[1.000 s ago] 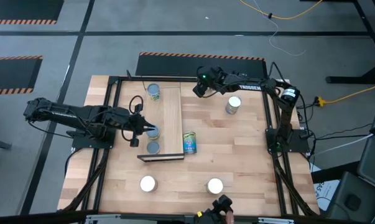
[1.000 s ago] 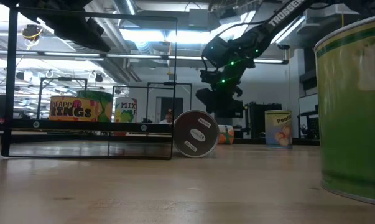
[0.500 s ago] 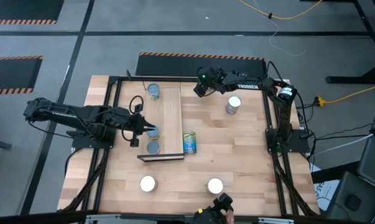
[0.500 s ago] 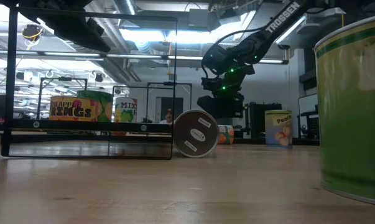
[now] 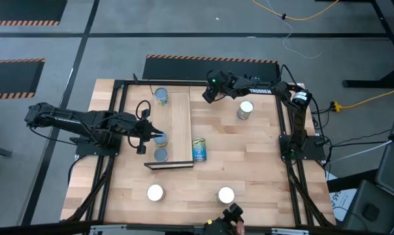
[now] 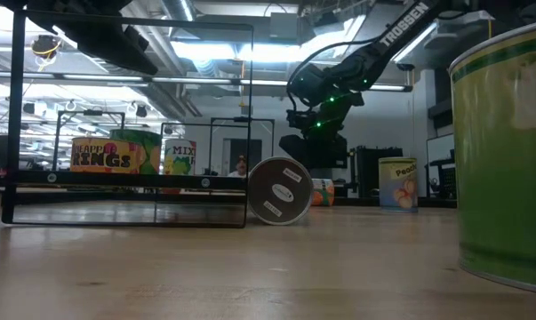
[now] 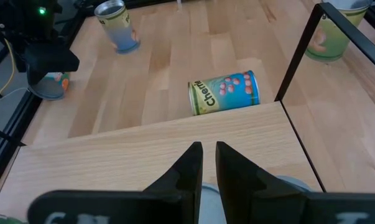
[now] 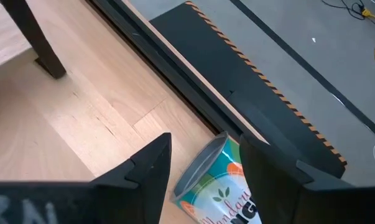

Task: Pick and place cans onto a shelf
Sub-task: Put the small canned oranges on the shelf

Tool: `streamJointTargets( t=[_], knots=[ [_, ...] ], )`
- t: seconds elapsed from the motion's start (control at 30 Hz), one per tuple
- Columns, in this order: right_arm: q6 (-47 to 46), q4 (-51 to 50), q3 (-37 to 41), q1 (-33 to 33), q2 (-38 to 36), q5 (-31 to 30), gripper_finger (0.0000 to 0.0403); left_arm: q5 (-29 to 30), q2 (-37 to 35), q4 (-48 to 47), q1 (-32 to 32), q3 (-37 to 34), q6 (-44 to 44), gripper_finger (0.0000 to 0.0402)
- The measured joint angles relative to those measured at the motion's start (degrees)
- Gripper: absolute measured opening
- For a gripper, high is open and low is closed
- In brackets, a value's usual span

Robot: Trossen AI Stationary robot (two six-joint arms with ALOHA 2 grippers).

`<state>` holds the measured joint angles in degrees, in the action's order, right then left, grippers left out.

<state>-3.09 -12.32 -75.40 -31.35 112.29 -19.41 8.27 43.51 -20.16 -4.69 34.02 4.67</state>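
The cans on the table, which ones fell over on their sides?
The blue-and-yellow cherry can, lying beside the shelf near its dark end. The mandarin orange can under the right gripper also lies on its side. Every other can, like the white-topped can, stands upright.

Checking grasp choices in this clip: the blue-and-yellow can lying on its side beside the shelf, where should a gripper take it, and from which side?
Probably from straight above, with the fingers on the two flat ends of the tipped can. It lies along the edge of the shelf, with little room on that side, and its round flanks could roll away.

2 spread dark fingers (image 8: 151, 168), tilted can (image 8: 219, 180) between, wooden tabletop (image 8: 69, 124)
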Motion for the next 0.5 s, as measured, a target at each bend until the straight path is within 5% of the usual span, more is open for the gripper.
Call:
streamJointTargets(
  t=[0.5],
  knots=[
    [-1.29, -2.23, 0.02, -0.97, 0.0, -0.4, 0.0194, 0.0, 0.0, 0.0, 0.0, 0.0, 0.0, 0.0039]
  ],
)
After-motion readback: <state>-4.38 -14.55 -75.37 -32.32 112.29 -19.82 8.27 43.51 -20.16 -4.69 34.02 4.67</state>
